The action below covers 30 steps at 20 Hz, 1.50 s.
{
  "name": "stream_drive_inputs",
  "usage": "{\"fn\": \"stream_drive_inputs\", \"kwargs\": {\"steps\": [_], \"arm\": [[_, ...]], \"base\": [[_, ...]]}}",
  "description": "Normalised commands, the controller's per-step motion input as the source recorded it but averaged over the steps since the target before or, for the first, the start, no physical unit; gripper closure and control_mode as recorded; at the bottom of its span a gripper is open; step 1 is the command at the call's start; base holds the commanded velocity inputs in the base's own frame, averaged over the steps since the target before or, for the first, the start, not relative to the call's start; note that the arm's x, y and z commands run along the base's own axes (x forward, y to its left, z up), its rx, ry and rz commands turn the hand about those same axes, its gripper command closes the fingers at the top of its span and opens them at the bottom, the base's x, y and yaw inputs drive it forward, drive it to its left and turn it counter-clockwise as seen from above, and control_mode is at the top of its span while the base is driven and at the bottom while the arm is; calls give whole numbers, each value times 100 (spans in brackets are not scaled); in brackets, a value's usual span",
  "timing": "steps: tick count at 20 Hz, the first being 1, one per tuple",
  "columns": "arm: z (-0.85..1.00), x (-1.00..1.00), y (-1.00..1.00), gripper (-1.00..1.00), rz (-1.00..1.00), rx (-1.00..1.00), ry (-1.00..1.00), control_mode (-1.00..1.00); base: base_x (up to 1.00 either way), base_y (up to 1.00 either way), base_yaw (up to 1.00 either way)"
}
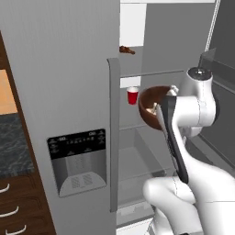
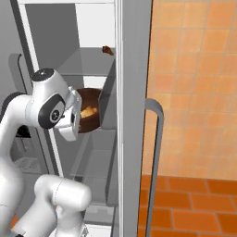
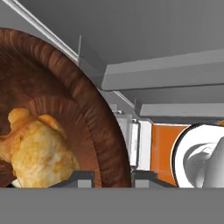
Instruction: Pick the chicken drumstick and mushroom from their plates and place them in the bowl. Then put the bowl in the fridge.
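Observation:
My gripper (image 3: 113, 178) is shut on the rim of the dark brown bowl (image 3: 87, 109), one finger on each side of its wall. I hold the bowl (image 1: 150, 106) up in front of the open fridge (image 1: 64, 92), at middle-shelf height. The bowl (image 2: 89, 110) is tilted towards the arm. Inside it lies the golden-brown chicken drumstick (image 3: 39, 148), also seen as the drumstick (image 2: 89, 111) from the right. The mushroom is hidden. The plates are out of view.
The fridge's white inside (image 1: 135, 153) has glass shelves. A red cup (image 1: 132, 96) stands on the middle shelf left of the bowl, and a small brown item (image 1: 127, 50) lies on the shelf above. The door handle (image 1: 114, 133) hangs close on the left; an orange tiled wall (image 2: 194, 92) is on the right.

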Motion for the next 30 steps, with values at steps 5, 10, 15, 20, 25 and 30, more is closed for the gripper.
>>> {"fn": "stream_drive_inputs", "kwargs": {"steps": [5, 10, 15, 20, 25, 30], "arm": [[-29, 54, 0, 100, 0, 2, -17, -100], [-49, 29, 0, 100, 0, 6, 1, -100], [-28, 69, 0, 100, 0, 1, 0, -100], [0, 98, 0, 100, 0, 2, 1, -100], [-4, 75, 0, 100, 0, 1, 3, -100], [-47, 21, 0, 100, 0, 0, 1, -100]], "base": [[0, 0, 0], [0, 0, 0], [0, 0, 0], [0, 0, 0], [0, 0, 0], [0, 0, 0]]}}
